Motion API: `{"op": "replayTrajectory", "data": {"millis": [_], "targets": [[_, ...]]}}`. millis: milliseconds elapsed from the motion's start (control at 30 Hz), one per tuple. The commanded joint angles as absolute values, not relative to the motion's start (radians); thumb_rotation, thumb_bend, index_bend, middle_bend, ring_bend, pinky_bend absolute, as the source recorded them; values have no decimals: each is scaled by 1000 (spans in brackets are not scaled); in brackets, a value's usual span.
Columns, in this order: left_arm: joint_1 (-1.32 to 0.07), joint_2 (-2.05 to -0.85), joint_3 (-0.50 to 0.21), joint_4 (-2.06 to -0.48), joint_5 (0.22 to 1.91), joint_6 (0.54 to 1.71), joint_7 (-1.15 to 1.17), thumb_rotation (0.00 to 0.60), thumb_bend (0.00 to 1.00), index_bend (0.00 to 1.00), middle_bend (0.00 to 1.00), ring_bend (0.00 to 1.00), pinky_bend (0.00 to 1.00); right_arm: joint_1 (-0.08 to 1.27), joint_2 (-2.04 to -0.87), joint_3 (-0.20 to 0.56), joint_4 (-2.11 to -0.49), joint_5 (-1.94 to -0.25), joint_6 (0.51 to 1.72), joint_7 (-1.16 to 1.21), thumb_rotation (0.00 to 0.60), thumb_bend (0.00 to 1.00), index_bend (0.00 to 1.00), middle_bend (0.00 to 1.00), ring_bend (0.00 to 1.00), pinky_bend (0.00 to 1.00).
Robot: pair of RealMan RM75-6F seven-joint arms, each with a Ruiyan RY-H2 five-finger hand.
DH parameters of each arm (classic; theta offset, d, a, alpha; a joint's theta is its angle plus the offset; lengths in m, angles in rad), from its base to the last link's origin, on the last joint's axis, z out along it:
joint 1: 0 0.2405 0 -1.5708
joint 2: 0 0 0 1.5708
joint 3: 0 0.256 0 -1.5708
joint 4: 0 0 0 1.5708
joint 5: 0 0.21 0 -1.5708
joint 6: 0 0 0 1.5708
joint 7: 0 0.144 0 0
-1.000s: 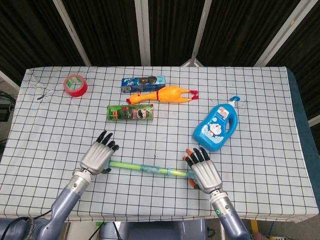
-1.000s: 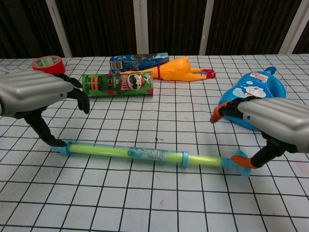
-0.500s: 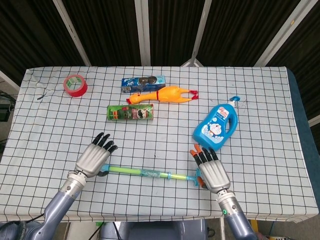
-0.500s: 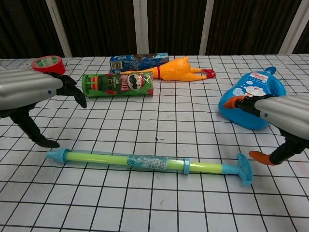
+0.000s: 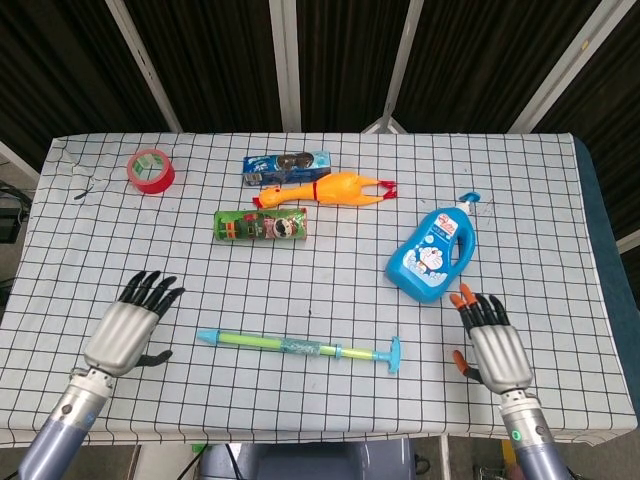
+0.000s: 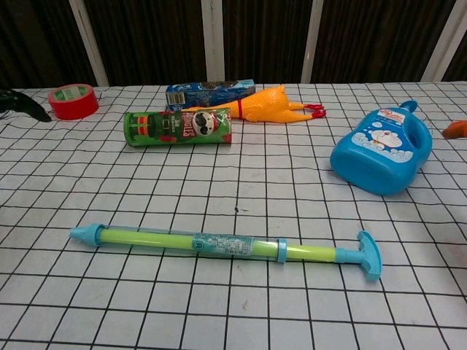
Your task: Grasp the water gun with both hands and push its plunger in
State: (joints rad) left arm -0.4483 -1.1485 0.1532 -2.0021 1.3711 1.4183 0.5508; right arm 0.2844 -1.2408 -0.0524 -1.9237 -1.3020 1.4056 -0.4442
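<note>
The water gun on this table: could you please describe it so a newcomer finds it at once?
On the checked table, look at the near edge, between the left hand and right hand. The water gun lies flat there, untouched: the only long thin tube, yellow-green with light blue ends.

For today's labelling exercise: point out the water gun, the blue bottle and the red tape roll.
water gun (image 6: 219,246), chest view, on the middle of its barrel.
blue bottle (image 5: 430,258), head view, on its front label.
red tape roll (image 5: 150,170), head view, on its red rim.
</note>
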Motion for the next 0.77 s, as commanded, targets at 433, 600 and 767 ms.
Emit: {"op": "replayTrajectory", "data": {"millis": [433,600,767], "targets": [[-158,-1105,240,-1742,1664,1733,226,600,155,70,13,0,0,45,-1135,-110,-1665,-1534,1701,-100,600,400,0,0,0,0],[-129,-1103,210,-1678,1644,1736,168,600,155,65,5,0,0,28,-1121,-91,-1671,-1512,1687,-82,600,400,0,0,0,0],[-118,-1106,175,-1662,1621,1716,144,600,154,59,1,0,0,16,-1125,-82,-1672,-1506,1666,-99,600,400,0,0,0,0]]}}
